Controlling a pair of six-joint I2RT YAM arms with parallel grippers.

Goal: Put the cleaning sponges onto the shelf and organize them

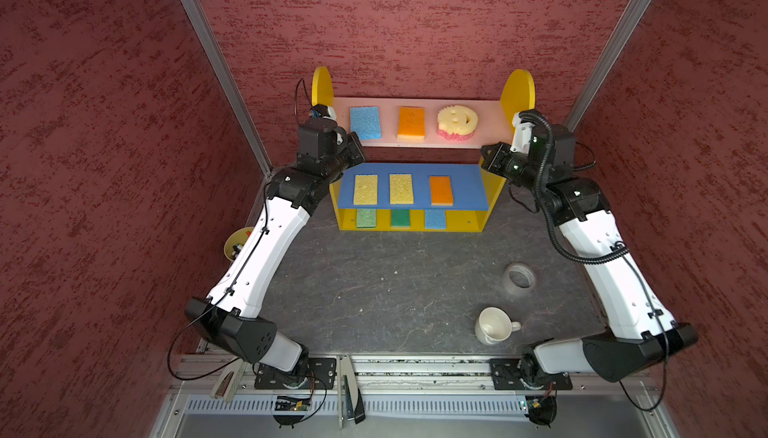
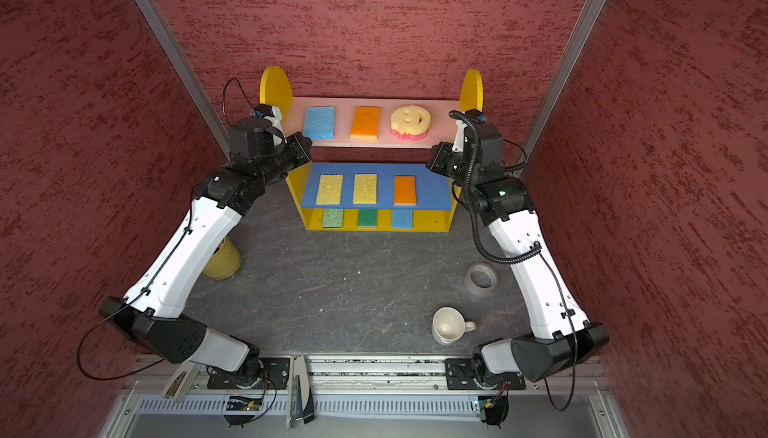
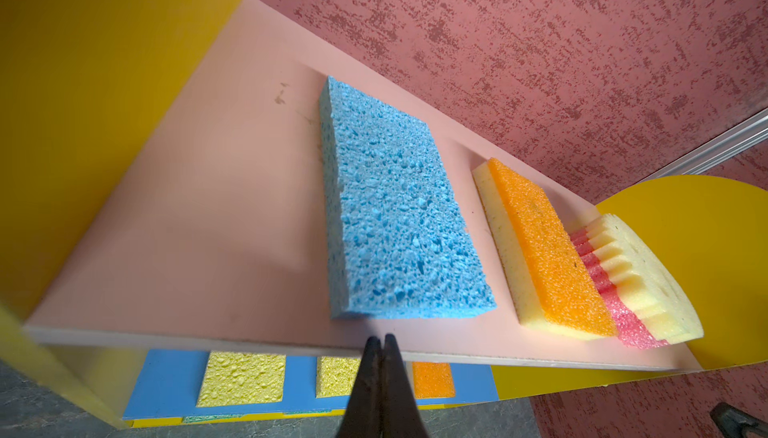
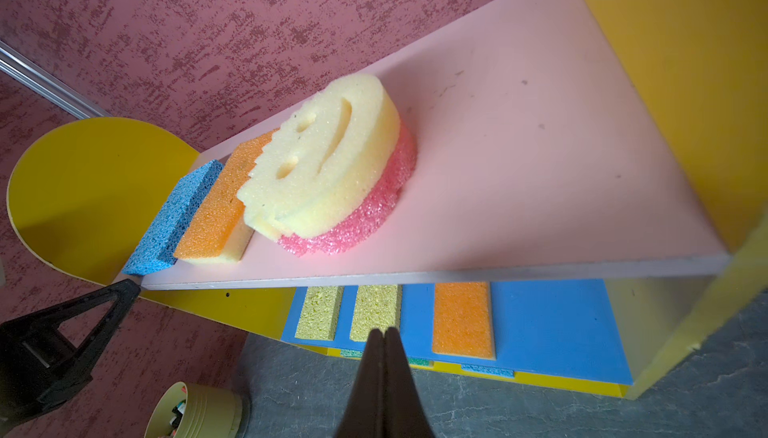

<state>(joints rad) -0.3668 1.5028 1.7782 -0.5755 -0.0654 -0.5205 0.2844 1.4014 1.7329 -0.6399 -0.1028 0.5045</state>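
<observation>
Sponges [image 1: 411, 123] fill your shelf [image 1: 517, 91], three on each tier: pink top, blue middle, yellow base. Your left gripper [image 3: 383, 337] and right gripper [image 4: 383, 330] hover near the top board's ends, both pinched closed, empty.

Lab robot cell: aluminium frame [image 1: 216, 62], red panel walls [image 1: 415, 20].

The shelf [image 1: 517, 91] stands upright against the back wall, with nine sponges lying flat in spaced rows of three. Pink top: blue sponge [image 1: 365, 122], orange sponge [image 1: 411, 123], smiley sponge [image 1: 457, 122]. Blue middle: two yellow sponges [image 1: 365, 189], lower orange sponge [image 1: 441, 190]. Yellow base, half hidden: pale green sponge [image 1: 366, 218], dark green sponge [image 1: 400, 218], lower blue sponge [image 1: 435, 219].
</observation>
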